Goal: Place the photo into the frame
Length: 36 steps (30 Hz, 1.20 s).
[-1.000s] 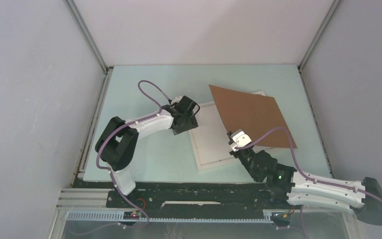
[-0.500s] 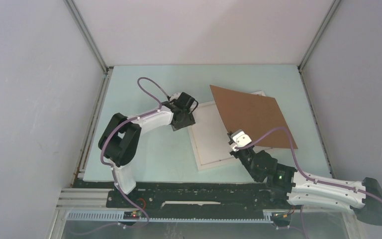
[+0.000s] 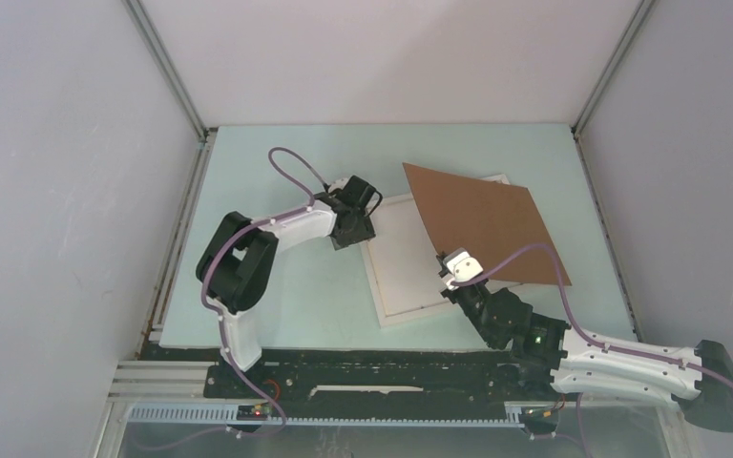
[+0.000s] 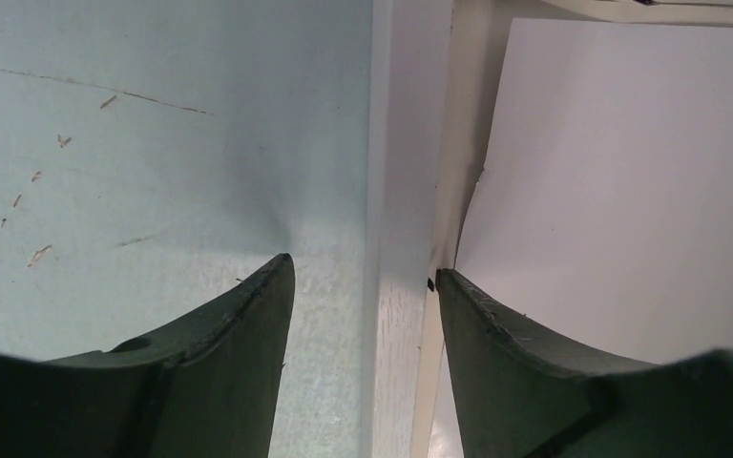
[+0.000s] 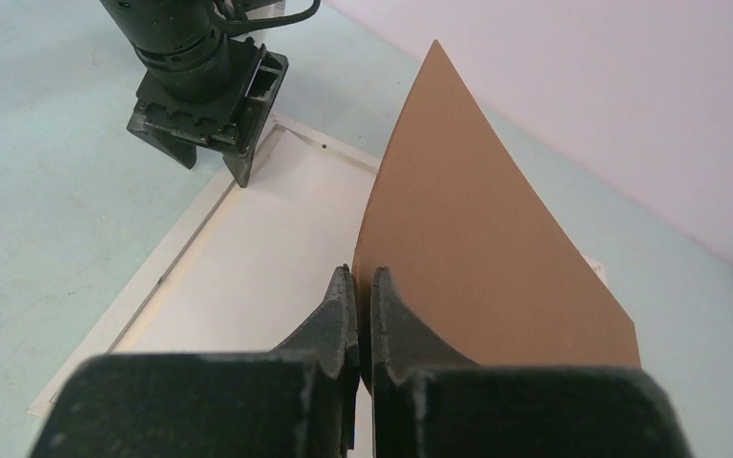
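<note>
From above, the left gripper (image 3: 358,232) sits at the left rail of the frame (image 3: 373,284). The right gripper (image 3: 444,258) holds the brown backing board (image 3: 482,224) tilted above the frame's right side.

Left wrist: the jaws are moderately apart, astride that rail. One finger is over the counter (image 4: 153,143), the other over the photo (image 4: 630,191), which lies white side up inside the frame.

Right wrist: the jaws are clamped on the board's near edge, with the frame ahead and to the left.

On my overhead feed, the left arm (image 3: 291,227) and right arm (image 3: 630,367) both wear white moulded plastic shells over bulky black joint housings (image 3: 237,272). A thin lilac cable (image 3: 291,172) runs along each. I see a small green indicator light (image 3: 536,337) on the right arm's black wrist and a white boxy camera module (image 3: 460,264) near its tip. The left gripper (image 4: 363,272) and right gripper (image 5: 364,277) have dark matte, tapered fingers (image 4: 239,334) with scuffed edges.
</note>
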Motion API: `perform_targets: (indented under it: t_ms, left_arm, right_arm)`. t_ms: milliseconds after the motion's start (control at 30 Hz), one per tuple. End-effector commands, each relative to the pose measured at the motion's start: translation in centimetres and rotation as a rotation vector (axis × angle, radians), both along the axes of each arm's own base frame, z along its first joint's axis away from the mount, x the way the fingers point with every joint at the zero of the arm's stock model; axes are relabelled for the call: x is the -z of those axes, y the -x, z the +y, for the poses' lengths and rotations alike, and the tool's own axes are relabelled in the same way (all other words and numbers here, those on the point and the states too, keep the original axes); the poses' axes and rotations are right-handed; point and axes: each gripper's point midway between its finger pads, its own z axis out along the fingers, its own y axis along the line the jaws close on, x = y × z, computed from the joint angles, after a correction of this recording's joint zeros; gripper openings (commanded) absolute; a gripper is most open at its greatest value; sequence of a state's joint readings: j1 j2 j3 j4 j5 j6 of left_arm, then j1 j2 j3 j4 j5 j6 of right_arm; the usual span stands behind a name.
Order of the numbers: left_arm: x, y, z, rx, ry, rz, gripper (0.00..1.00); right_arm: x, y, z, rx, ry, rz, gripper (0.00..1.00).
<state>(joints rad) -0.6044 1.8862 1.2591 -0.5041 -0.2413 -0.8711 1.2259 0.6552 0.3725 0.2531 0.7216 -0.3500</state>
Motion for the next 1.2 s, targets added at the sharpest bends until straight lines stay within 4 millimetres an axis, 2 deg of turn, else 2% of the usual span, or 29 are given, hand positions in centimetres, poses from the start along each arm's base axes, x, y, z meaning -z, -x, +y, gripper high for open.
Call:
perform_targets:
  t_ms: [0,67,100,200,233,267,400,533,567,600,633,667,700,767,867,900,967,1033,1067,1167]
  left_arm:
    - [-0.8,-1.8,0.2,-0.004,-0.023,-0.04,0.64]
    - [-0.8,-1.9,0.3,-0.005,-0.024,-0.038,0.6]
    - [-0.7,-1.9,0.3,-0.005,-0.025,-0.038,0.53]
    - [-0.7,-1.8,0.6,-0.001,-0.032,-0.04,0.23]
    - [-0.6,-1.7,0.7,-0.002,-0.03,-0.039,0.06]
    - [-0.6,-1.7,0.8,-0.004,-0.026,-0.038,0.01]
    - [-0.5,-1.6,1.1,-0.006,-0.011,-0.048,0.0]
    - [-1.3,-1.7,0.9,0.007,0.005,-0.062,0.0]
    - [-1.7,-1.7,0.8,0.016,0.011,-0.069,0.03]
    - [-2.1,-1.7,0.8,0.026,0.015,-0.075,0.14]
    - [-2.7,-1.5,0.9,0.039,0.022,-0.085,0.35]
    - [-3.2,-1.4,1.0,0.051,0.03,-0.1,0.52]
    - [-4.0,-1.2,1.1,0.064,0.042,-0.119,0.63]
    - [-5.9,-0.5,1.6,0.079,0.069,-0.168,0.77]
    - [-9.6,1.4,2.2,0.086,0.162,-0.235,0.85]
    - [-10.6,2.2,1.7,0.1,0.246,-0.245,0.87]
    - [-13.3,3.8,-1.0,0.167,0.498,-0.275,0.92]
    - [-17.1,5.3,-4.3,0.268,0.758,-0.319,0.99]
    - [-18.8,6.0,-5.5,0.305,0.856,-0.328,1.0]
    - [-21.1,7.1,-8.1,0.354,1.005,-0.311,0.99]
  right_arm:
    - [-1.3,0.5,1.2,-0.029,-0.206,0.057,0.0]
    - [-1.2,0.5,1.2,-0.029,-0.205,0.058,0.0]
    - [-1.2,0.6,1.2,-0.03,-0.204,0.058,0.0]
    - [-1.2,0.6,1.1,-0.029,-0.202,0.058,0.0]
    - [-1.2,0.5,1.1,-0.026,-0.204,0.058,0.0]
    - [-1.2,0.5,1.1,-0.026,-0.204,0.058,0.0]
    - [-1.0,0.5,1.2,-0.029,-0.201,0.062,0.0]
    - [-0.8,0.5,1.5,-0.028,-0.197,0.067,0.0]
    - [-0.9,0.4,1.5,-0.027,-0.199,0.066,0.0]
    - [-0.8,0.4,1.7,-0.028,-0.197,0.066,0.0]
    - [-0.7,0.3,1.8,-0.031,-0.194,0.066,0.0]
    - [-0.8,0.3,2.0,-0.033,-0.196,0.066,0.0]
    - [-0.8,0.3,2.2,-0.039,-0.196,0.067,0.0]
    - [-0.7,0.3,2.7,-0.048,-0.193,0.069,0.0]
    - [-0.3,0.3,3.2,-0.057,-0.193,0.082,0.0]
    - [-0.2,0.4,3.4,-0.062,-0.194,0.087,0.0]
    - [0.1,0.4,3.7,-0.067,-0.191,0.095,0.0]
    - [0.4,0.4,4.0,-0.074,-0.191,0.102,0.0]
    - [0.5,0.4,4.1,-0.075,-0.19,0.103,0.0]
    - [0.8,0.4,4.6,-0.087,-0.185,0.108,0.0]
